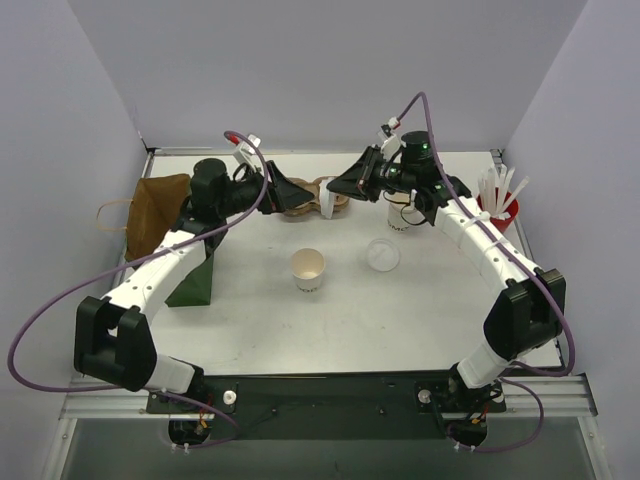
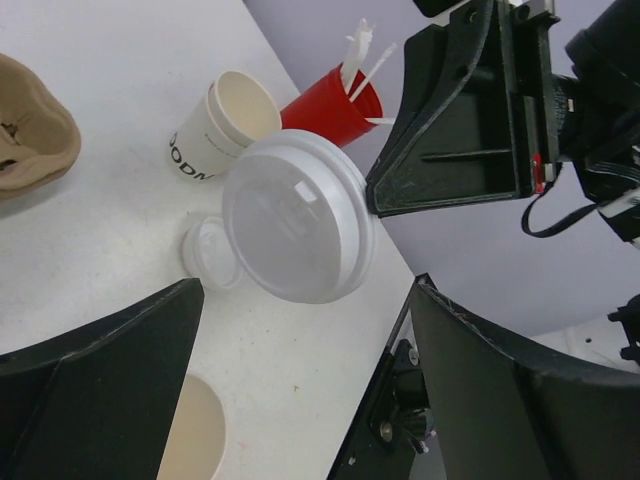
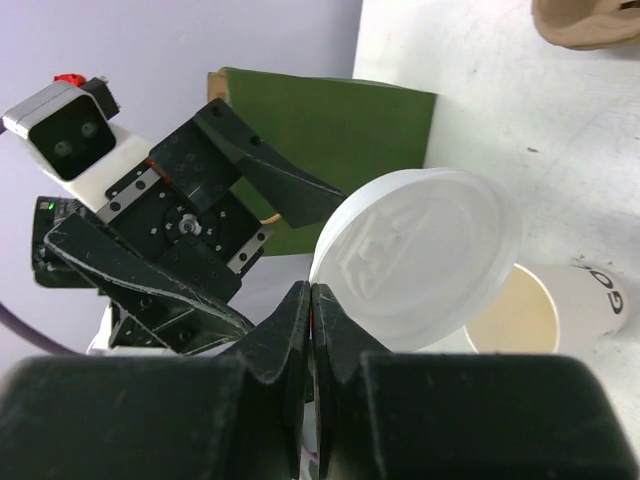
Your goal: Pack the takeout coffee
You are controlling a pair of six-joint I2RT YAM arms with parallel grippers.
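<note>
1. The right gripper (image 3: pixel 310 298) is pinched tight on the rim of a white held lid (image 3: pixel 420 255), which it carries on edge above the table (image 1: pixel 400 320).
2. The left gripper (image 1: pixel 297 193) faces it, jaws spread wide and holding nothing.
3. The brown carrier (image 1: pixel 300 208) sits well below both grippers.
4. The near cup (image 1: pixel 308 268) stands open mid-table, with a loose lid (image 1: pixel 382 254) near it.
5. The far cup (image 1: pixel 400 213) stands open under the right arm, near the red cup (image 1: pixel 497 207) of sticks.
</note>
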